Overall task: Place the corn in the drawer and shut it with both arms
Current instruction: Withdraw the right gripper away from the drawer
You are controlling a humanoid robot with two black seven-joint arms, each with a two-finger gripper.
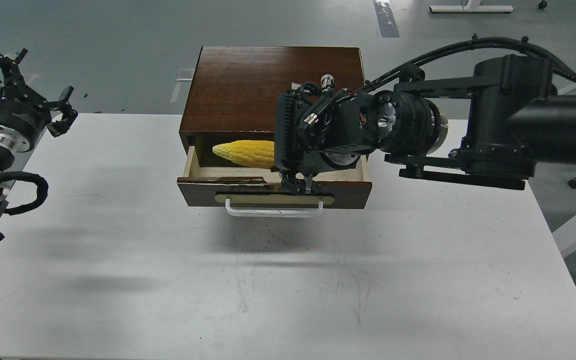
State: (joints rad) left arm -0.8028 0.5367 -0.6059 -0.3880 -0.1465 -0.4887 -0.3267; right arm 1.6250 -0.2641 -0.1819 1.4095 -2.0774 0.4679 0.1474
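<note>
The yellow corn [245, 152] lies in the open drawer [273, 192], tip pointing left. Its right end is hidden behind my right gripper [292, 175]. That gripper reaches in from the right and hangs over the drawer's middle, its black fingers down by the chipped front edge. I cannot tell whether the fingers are closed on the corn. The drawer front carries a white bar handle [274, 212] on a beige plate. My left gripper [35, 85] is open and empty, raised beyond the table's far left corner, well away from the drawer.
The dark brown cabinet [273, 85] stands at the far edge of the white table [288, 290]. My right arm [493, 130] stretches over the table's right side. Grey floor lies beyond the table.
</note>
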